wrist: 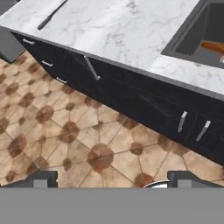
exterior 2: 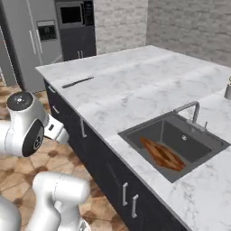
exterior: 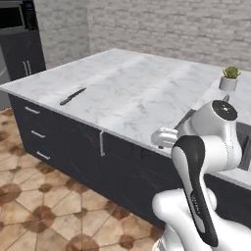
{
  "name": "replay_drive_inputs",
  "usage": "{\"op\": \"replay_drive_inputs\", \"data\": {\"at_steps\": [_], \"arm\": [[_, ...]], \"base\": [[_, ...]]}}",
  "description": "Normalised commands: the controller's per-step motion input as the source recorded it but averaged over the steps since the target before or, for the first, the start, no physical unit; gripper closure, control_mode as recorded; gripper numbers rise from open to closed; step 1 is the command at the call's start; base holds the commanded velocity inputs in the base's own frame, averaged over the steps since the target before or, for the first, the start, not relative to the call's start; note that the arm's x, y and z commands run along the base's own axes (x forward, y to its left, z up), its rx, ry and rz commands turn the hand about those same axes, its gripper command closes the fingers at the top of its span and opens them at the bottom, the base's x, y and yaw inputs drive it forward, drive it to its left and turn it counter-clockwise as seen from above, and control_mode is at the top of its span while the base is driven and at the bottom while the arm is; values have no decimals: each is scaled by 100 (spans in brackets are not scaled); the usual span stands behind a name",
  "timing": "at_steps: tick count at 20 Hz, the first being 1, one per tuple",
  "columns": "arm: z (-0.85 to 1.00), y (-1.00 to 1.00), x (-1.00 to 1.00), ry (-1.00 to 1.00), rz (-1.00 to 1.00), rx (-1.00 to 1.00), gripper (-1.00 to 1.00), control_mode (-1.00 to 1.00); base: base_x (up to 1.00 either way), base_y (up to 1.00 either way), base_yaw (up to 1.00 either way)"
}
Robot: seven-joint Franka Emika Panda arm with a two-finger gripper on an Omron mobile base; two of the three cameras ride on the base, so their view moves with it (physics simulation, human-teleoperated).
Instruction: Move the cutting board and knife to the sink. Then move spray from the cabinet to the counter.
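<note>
Marble bench (exterior: 132, 83) in the left base view carries the knife (exterior: 72, 96) flat near its near-left edge, well apart from a small potted plant (exterior: 229, 78) at the far right.

From the right base view, the cutting board (exterior 2: 162, 154) lies tilted inside the sink (exterior 2: 198, 153), below the faucet (exterior 2: 188, 109); the knife (exterior 2: 77, 82) rests far to the left on the bench top, so it looks the next thing to fetch.

Along the hand view the jaws stand wide and empty, their two dark tips (wrist: 41, 178) over the tiled floor (wrist: 78, 140), with the knife (wrist: 51, 15) at the upper left. I judge the knife light, stiff, thin and low-lying, likely to slip; take it across the handle.
</note>
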Motion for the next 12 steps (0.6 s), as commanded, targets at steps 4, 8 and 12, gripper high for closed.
{"op": "replay_drive_inputs", "data": {"at_steps": [4,8,12], "arm": [[0,0,0,0,0,0,-100,100],[0,0,0,0,0,0,-100,100],[0,0,0,0,0,0,-100,100]], "base": [[58,72,45],[100,91,-6],[100,100,-28]]}}
